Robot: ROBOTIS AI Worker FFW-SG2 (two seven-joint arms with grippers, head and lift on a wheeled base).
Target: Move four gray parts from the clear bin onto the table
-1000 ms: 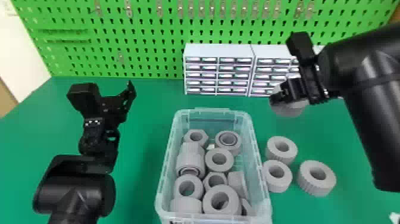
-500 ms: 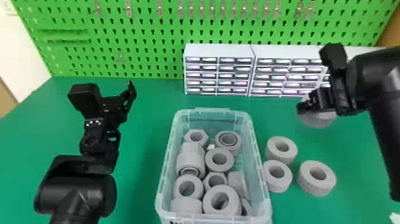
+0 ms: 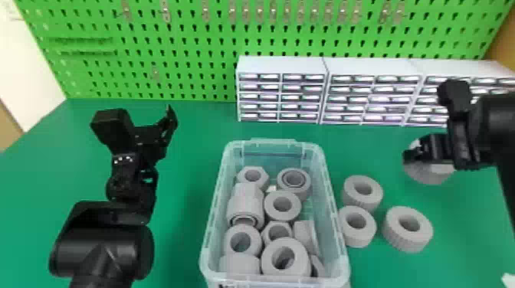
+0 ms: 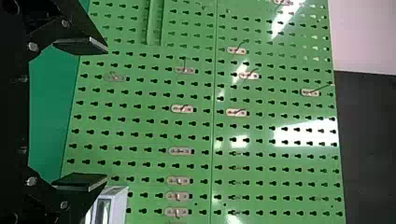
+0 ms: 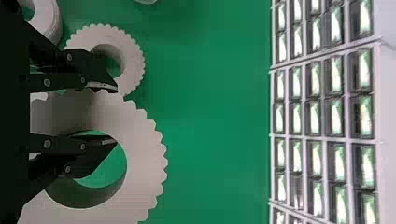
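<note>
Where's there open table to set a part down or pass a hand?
Bare table shows between the left gripper and the clear bin, and in a strip between bin and drawer units. Crowded: right of the bin, three gray parts sit close, with the right gripper holding a fourth part near them.

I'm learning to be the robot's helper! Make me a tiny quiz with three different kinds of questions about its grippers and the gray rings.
1. True or false: the left gripper is holding a ring.

2. Pick one: where do three gray rings sit next to the clear box?
A) On the robot's left
B) On the robot's right
C) Behind the box

3. Fill in the missing word: the right gripper holds another gray ring, with one finger inside the ring's ____ and one outside.

Key:
1. False
2. B
3. hole
</note>
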